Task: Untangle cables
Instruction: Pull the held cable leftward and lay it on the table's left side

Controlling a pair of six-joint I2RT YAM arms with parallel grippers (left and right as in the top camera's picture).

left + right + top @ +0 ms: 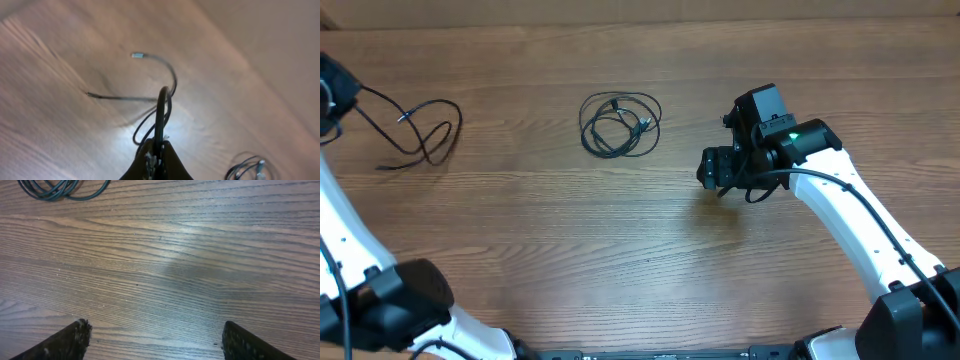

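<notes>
Pinched loose cable [161,107] in L gripper [156,155]. Hovered R gripper [156,327] spread wide, empty, coiled cable [620,123] ahead-left, nearer R.

The grained wood table [165,280] shines softly; cables [160,115] are smooth black plastic, one plug [137,55] metal.

At the bottom centre of the frame, the left gripper [156,152] has its two dark fingers [172,166] pressed together on a thin black cable [161,107], which rises straight up the picture from between them. Beyond the fingers the cable hangs in loose loops above the wooden table [50,135]. One strand curves to the upper left and finishes in a silver-tipped plug [137,55]; another runs left to a thin dark tip [90,94]. A separate coiled cable [239,169], blurred, sits in the bottom right corner, partly cut off by the frame edge.
</notes>
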